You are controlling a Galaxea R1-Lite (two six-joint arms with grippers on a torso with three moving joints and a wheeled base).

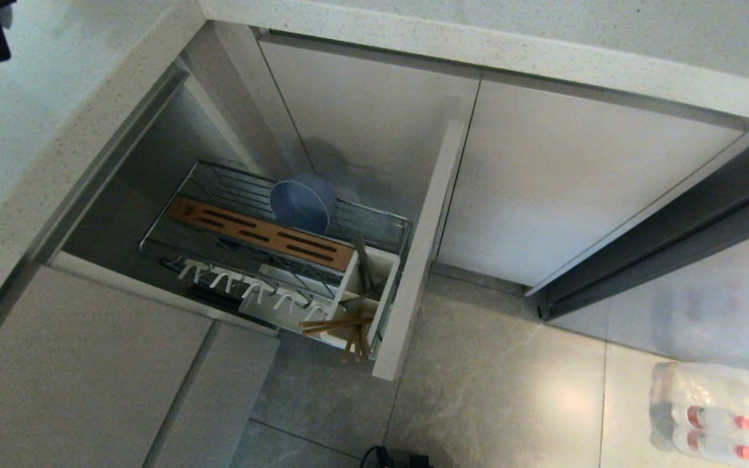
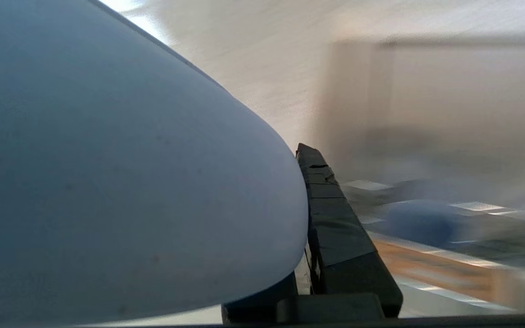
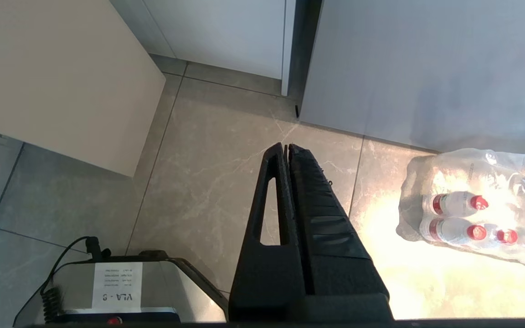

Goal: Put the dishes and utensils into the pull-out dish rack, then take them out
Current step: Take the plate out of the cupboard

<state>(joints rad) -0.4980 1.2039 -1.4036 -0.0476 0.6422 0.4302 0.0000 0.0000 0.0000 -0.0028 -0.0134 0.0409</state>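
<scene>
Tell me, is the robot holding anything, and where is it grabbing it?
Yes. The left gripper is shut on the light-blue plate, pinching it at its rim. The right gripper is shut and holds nothing, hanging over the floor.

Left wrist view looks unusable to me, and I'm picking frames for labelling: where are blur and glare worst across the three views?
Left wrist view: the background is smeared, the rack an unsharp streak; only the plate and a finger read sharply. Right wrist view: glare washes out the bottle pack. Head view: soft, with a floor tile reflection.
</scene>
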